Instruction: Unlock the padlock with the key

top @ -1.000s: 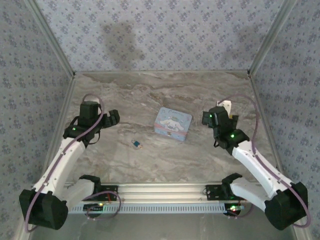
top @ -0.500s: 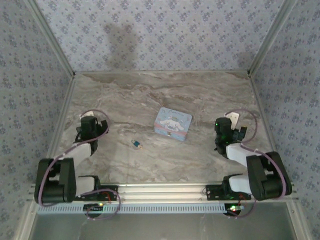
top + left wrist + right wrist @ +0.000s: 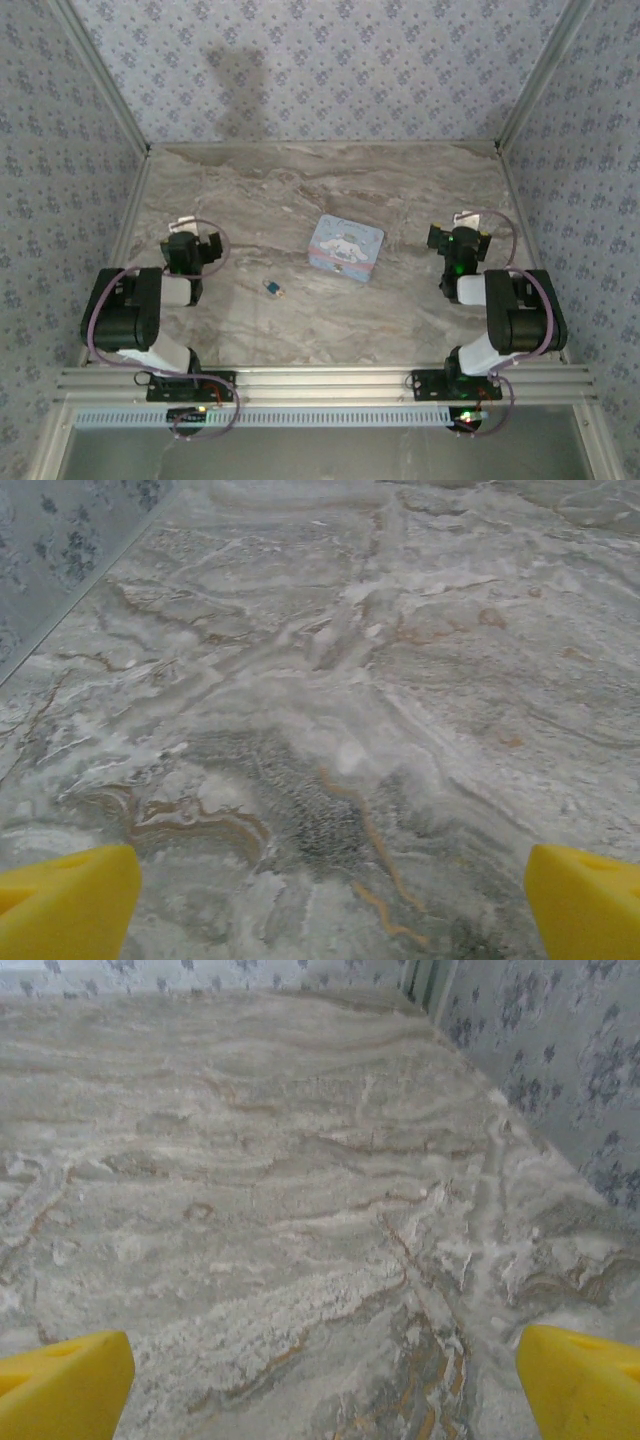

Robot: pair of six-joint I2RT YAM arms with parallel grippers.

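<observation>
The padlock [image 3: 273, 288] is a tiny dark blue-teal block with a tan end, lying on the marble table left of centre. I cannot make out a separate key. My left gripper [image 3: 192, 246] rests low at the table's left side, well left of the padlock. In the left wrist view the left gripper [image 3: 330, 910] is open, its yellow fingertips [image 3: 65, 905] wide apart over bare marble. My right gripper [image 3: 458, 239] sits at the right side, far from the padlock. In the right wrist view the right gripper [image 3: 320, 1385] is open too, fingertips [image 3: 580, 1380] spread with nothing between.
A light blue tin [image 3: 346, 248] with a white cartoon character lies at the table's centre, right of the padlock. Patterned walls [image 3: 320, 70] enclose the table on three sides. Both arms are folded back over their bases by the aluminium rail [image 3: 320, 385].
Both arms have folded down and back toward their bases, drawing the grippers low to the table. The padlock and tin have not moved.
</observation>
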